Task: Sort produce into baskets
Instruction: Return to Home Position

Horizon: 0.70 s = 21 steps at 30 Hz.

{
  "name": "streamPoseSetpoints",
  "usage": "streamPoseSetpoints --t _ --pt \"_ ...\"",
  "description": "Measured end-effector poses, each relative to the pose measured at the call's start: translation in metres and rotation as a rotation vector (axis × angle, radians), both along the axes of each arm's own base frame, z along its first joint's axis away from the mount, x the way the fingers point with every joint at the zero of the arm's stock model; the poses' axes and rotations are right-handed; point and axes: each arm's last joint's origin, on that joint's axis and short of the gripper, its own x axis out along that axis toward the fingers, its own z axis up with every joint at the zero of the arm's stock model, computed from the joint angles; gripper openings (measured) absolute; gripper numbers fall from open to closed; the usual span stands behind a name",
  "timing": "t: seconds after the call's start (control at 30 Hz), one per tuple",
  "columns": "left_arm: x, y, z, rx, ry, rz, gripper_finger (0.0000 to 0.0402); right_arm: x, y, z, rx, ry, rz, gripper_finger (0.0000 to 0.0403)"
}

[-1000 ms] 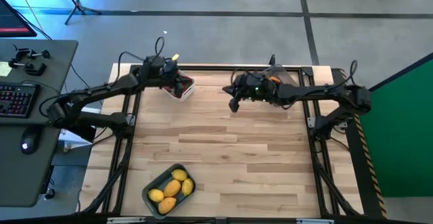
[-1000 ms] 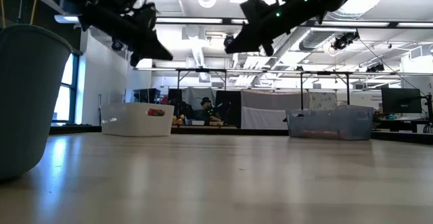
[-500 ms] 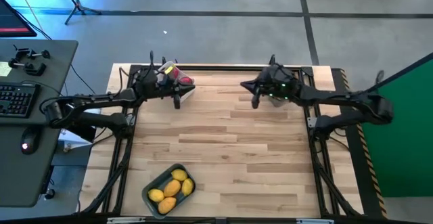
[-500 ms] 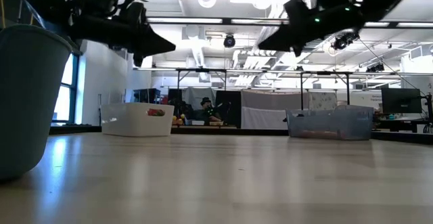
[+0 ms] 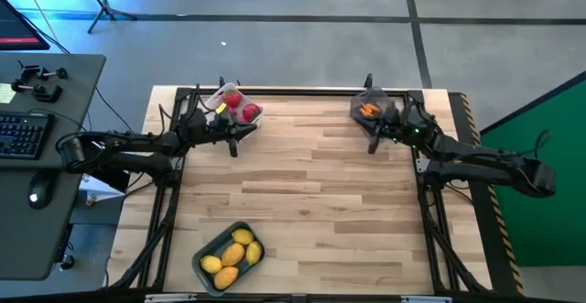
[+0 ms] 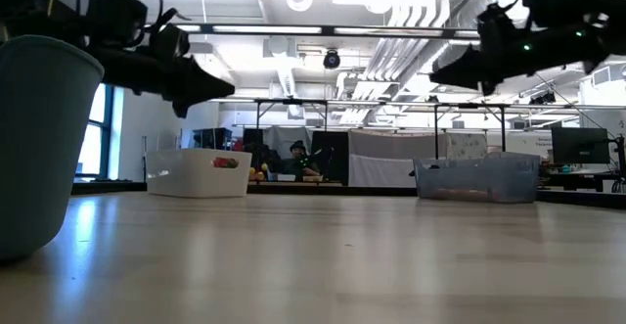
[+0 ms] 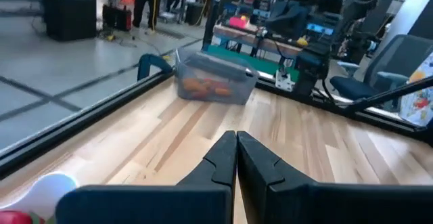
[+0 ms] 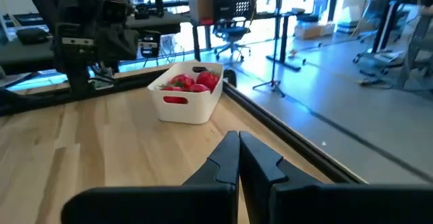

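Pulled back along the table's (image 5: pixel 311 193) far edge, left gripper (image 5: pixel 233 144) and right gripper (image 5: pixel 373 144) sit closed and empty; the strawberries (image 5: pixel 240 109) look light and slick, best pinched mid-body.

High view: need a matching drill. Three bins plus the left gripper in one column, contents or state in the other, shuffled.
Column 1
1. white bin
2. grey-blue bin
3. dark see-through bin
4. left gripper

Column 2
A. yellow oval fruits
B. small orange pieces
C. red fruits with green tops
D. shut, holding nothing

Pairs: 1-C, 2-A, 3-B, 4-D
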Motion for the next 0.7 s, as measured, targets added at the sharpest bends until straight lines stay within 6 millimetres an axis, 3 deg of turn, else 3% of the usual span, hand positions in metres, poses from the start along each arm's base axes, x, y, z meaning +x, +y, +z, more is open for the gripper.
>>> streamPoseSetpoints --t 0.33,0.7 --pt "-0.03 -0.016 -0.033 0.033 -0.024 0.055 0.0 -0.03 0.016 -0.03 -0.022 -0.045 -0.125 0.0" --pt "-0.034 -0.018 -0.027 0.093 -0.047 0.06 0.0 -0.043 0.032 -0.038 -0.017 -0.022 -0.103 0.0"
